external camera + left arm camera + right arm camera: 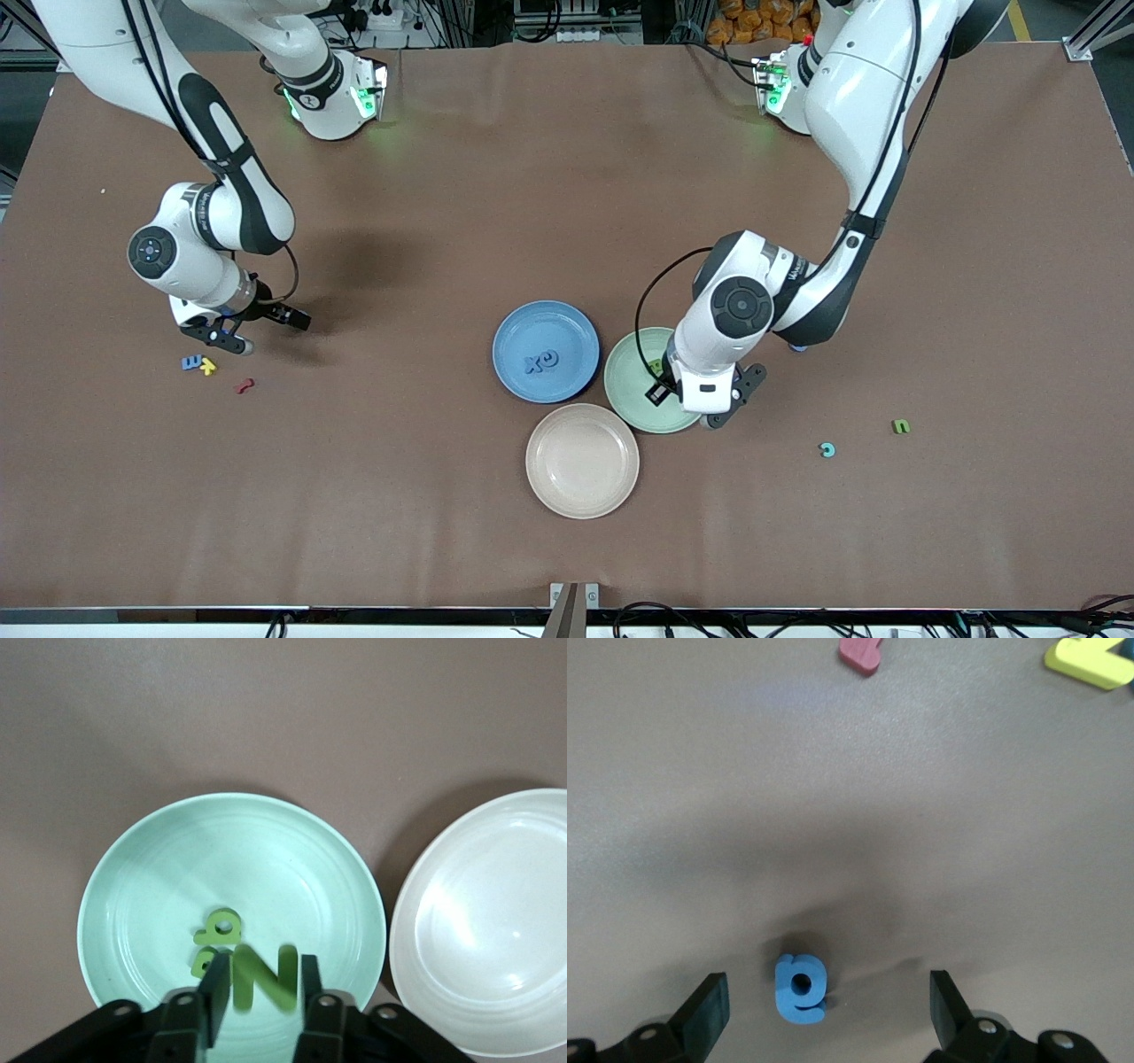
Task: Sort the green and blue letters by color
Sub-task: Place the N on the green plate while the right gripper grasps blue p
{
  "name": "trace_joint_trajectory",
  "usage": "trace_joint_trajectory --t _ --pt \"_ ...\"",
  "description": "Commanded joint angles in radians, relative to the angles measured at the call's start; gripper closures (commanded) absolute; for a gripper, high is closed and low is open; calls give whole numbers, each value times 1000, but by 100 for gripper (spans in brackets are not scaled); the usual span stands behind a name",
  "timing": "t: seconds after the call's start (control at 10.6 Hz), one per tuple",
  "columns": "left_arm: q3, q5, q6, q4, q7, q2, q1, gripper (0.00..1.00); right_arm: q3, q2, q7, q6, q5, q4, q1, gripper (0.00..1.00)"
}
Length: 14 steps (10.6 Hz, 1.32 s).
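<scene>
1. Closest to the front camera sits a beige plate (582, 461), with a teal letter (827, 450) and a green letter n (901, 426) loose on the table toward the left arm's end
2. Just past it, the left gripper (259, 988) hangs over the green plate (631, 390) – its fingers are opening to let go of a green letter N (264, 975), and two more green letters (217, 939) lie in the plate below
3. Beside that, the blue plate (518, 332) holds two blue letters (540, 361)
4. Toward the right arm's end lie a red squiggle (244, 385), a yellow letter (208, 366) and a blue letter (190, 362)
5. The right gripper (828, 1010) hovers low over the table – fingers spread wide around a blue letter e (800, 989), not touching it
</scene>
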Motion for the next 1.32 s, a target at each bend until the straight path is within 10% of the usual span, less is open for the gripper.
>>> trace_joint_trajectory --t 0.0,0.85,0.94,1.03,1.22 --pt "11 41 -42 -22 14 -22 -9 0 16 4 7 7 16 -12 -9 0" --pt "-127 185 -129 -92 380 -74 283 0 18 31 7 15 29 -9 2 0" --pt "-149 204 -130 -97 439 -74 329 0 18 31 7 13 29 -9 4 32" --pt "-169 214 -130 -101 490 -72 374 0 18 31 7 13 29 -9 4 85" --pt "-172 233 -130 -109 623 -72 440 0 20 29 7 13 29 -9 5 100"
